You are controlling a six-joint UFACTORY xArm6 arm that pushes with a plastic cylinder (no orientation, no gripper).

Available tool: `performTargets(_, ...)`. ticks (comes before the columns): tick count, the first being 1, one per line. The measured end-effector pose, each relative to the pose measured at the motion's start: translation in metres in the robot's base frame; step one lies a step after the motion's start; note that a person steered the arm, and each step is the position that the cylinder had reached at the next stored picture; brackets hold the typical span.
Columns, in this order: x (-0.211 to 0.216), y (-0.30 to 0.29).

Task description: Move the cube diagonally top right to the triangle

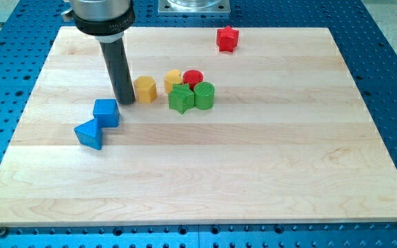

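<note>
A blue cube sits on the wooden board at the view's left. A blue triangle lies just below and left of it, touching its lower left corner. My tip stands on the board just to the upper right of the cube, close to it. It is right beside the left side of a yellow hexagonal block.
A cluster sits right of the tip: a second yellow block, a red cylinder, a green star block and a green cylinder. A red star block sits near the board's top edge. The blue perforated table surrounds the board.
</note>
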State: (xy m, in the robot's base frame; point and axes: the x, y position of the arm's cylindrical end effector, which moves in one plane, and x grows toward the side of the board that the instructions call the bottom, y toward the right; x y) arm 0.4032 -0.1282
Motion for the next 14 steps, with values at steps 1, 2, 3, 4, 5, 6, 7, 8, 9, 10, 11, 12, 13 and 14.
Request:
performTargets(1, -0.019, -0.042)
performTargets(2, 0.033, -0.136)
performTargets(3, 0.068, -0.093)
performTargets(4, 0.054, -0.035)
performTargets(5, 0.026, 0.0)
performTargets(6, 0.026, -0.006)
performTargets(7, 0.002, -0.071)
performTargets(8, 0.002, -0.044)
performTargets(9, 0.01, -0.019)
performTargets(10, 0.011, -0.016)
performTargets(11, 0.0, -0.03)
performTargets(12, -0.036, -0.021)
performTargets(13, -0.05, -0.011)
performTargets(14, -0.04, 0.008)
